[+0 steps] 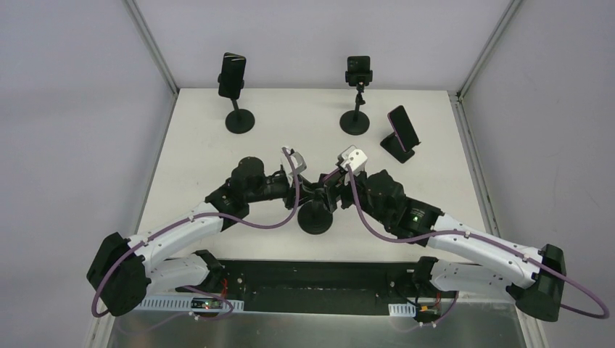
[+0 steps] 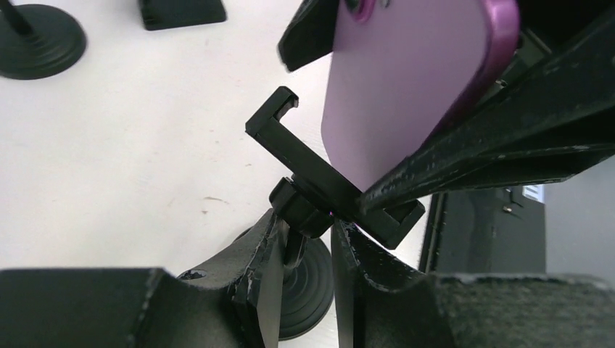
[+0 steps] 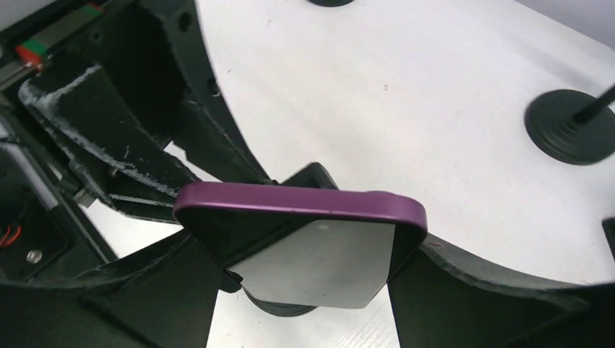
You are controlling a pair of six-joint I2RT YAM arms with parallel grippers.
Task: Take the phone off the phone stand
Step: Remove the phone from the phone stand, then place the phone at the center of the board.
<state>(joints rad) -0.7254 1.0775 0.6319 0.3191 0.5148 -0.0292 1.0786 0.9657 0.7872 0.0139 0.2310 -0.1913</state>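
Observation:
The purple-cased phone (image 2: 406, 87) is tilted away from the black clamp (image 2: 312, 163) of the phone stand. Its upper part is clear of the clamp's top hook, and its lower end is still by the clamp's bottom lip. My right gripper (image 3: 308, 272) is shut on the phone's (image 3: 301, 206) two side edges. My left gripper (image 2: 306, 250) is shut on the stand's thin neck just below the clamp, above its round base (image 2: 312, 290). In the top view both grippers, left (image 1: 304, 194) and right (image 1: 328, 190), meet over the stand base (image 1: 316, 219).
A tall stand holding a dark phone (image 1: 232, 76) is at the back left. Another tall stand with a phone (image 1: 358, 71) is at the back middle. A purple phone leans on a low desk stand (image 1: 401, 130) at the back right. Walls close the sides.

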